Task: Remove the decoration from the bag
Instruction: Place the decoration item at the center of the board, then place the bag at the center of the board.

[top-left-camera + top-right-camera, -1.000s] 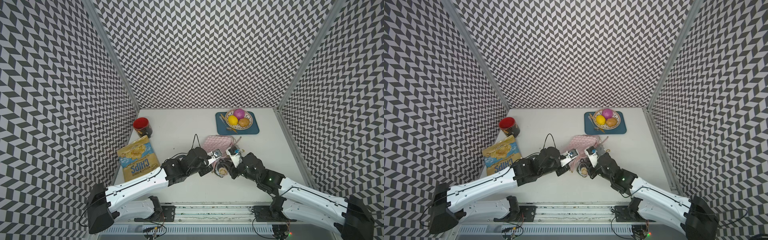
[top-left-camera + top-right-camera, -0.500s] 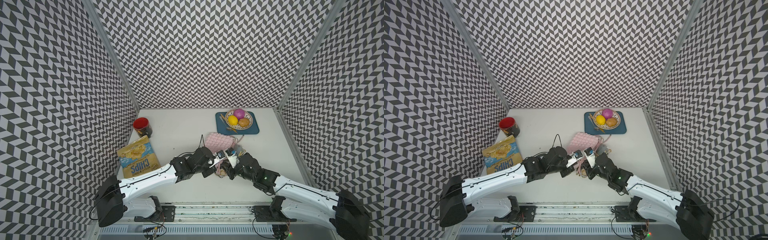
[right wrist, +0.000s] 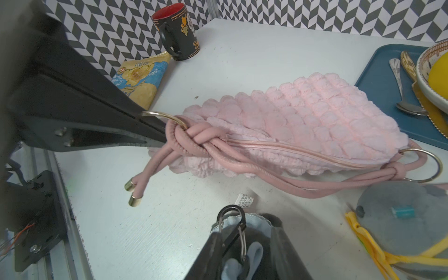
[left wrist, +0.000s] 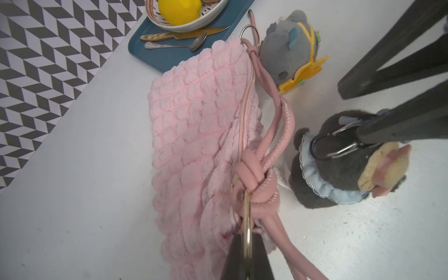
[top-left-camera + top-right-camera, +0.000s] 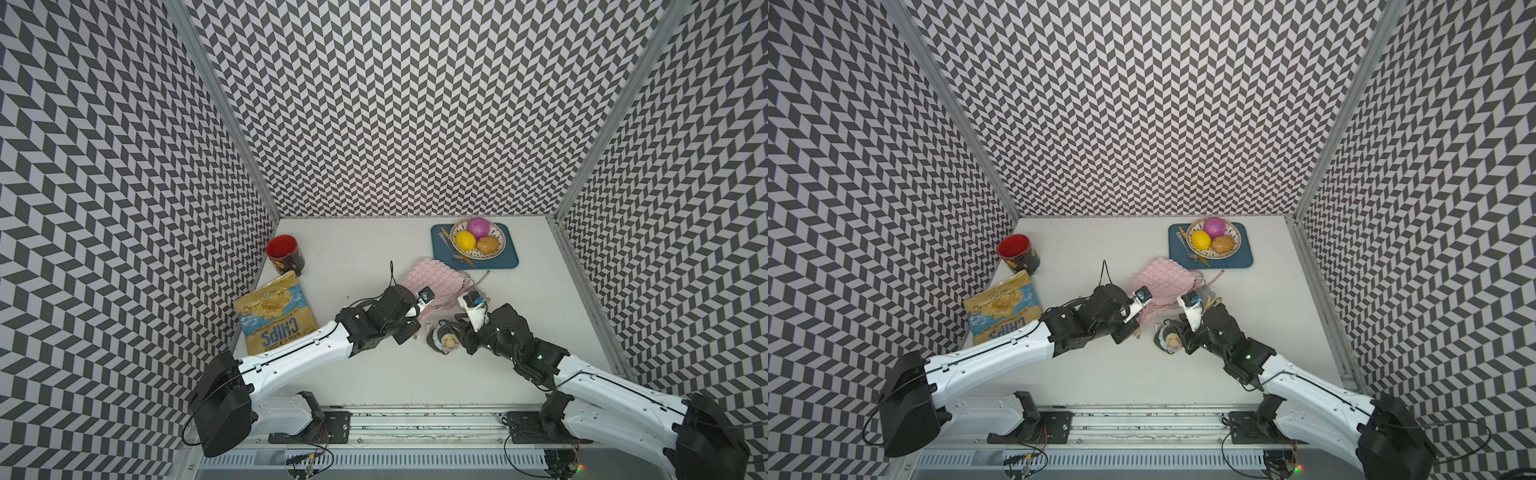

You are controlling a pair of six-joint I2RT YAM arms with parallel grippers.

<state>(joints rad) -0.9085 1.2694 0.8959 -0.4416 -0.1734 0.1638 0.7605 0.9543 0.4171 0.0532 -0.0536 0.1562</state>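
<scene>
The packet bears "CHIPS" in big blue letters, upside down in both top views; its smaller print cannot be read. A white tag carries tiny, illegible characters.

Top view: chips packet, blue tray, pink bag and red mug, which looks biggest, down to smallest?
1. chips packet
2. blue tray
3. pink bag, partly covered and close to the tray, so this pair is unsure
4. red mug
</scene>
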